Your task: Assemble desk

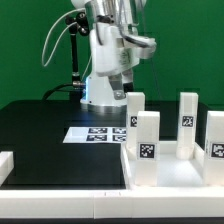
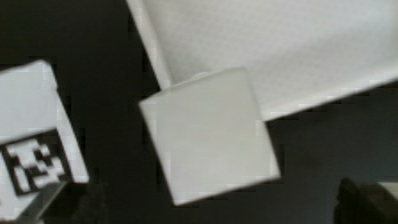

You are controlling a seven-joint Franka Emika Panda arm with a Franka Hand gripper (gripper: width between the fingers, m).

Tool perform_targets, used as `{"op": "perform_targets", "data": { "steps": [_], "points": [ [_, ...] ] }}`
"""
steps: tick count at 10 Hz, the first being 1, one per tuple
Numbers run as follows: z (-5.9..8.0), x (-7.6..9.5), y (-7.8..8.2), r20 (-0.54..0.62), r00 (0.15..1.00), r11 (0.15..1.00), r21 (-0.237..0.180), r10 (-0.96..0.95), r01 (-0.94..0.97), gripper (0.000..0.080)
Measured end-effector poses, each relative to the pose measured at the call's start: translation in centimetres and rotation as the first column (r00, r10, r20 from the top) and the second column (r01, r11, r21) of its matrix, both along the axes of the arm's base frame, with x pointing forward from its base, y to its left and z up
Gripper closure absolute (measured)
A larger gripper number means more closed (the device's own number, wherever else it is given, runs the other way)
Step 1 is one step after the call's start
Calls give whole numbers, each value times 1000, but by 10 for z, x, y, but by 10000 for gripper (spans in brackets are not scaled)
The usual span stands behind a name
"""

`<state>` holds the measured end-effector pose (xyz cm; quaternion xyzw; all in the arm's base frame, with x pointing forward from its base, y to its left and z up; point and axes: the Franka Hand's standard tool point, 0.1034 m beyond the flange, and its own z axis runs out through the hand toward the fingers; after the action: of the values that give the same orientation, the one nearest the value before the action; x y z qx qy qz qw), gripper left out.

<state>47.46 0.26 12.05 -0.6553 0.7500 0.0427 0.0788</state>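
Already the desk panel (image 1: 165, 172) lies flat on the black table (image 1: 40, 130), toward the exterior view's right, with four white legs standing upright on it. One leg (image 1: 146, 136) rises at the near corner on the exterior view's left side of the panel, another (image 1: 135, 109) stands behind it, a third (image 1: 187, 118) stands further back toward the right, and the fourth (image 1: 215, 135) sits at the right edge of the picture. Each leg shows a small black-and-white tag on its face. The marker board (image 1: 95, 134) lies flat on the table just beside the panel, on the exterior view's left of it. A small white block (image 1: 5, 163) sits at the far left edge. The robot arm (image 1: 108, 45) hangs behind the legs; its gripper is mostly visible, and the jaws are apart. The wrist view shows a white slab (image 2: 210, 135) over a larger white surface (image 2: 267, 45), with a tagged white piece (image 2: 32, 130) near it.
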Motion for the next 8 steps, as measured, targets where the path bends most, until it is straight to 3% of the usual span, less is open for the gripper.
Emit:
{"op": "perform_targets", "data": {
  "steps": [3, 4, 6, 7, 8],
  "points": [
    [-4, 3, 16, 45, 911, 912, -35, 410, -408, 151],
    [-4, 3, 15, 46, 908, 909, -37, 415, -414, 151],
    [-4, 3, 15, 68, 813, 816, -60, 578, -575, 151],
    [-5, 2, 15, 71, 728, 731, -82, 682, -677, 151],
    [-9, 2, 17, 42, 551, 552, -125, 833, -825, 151]
  ]
}}
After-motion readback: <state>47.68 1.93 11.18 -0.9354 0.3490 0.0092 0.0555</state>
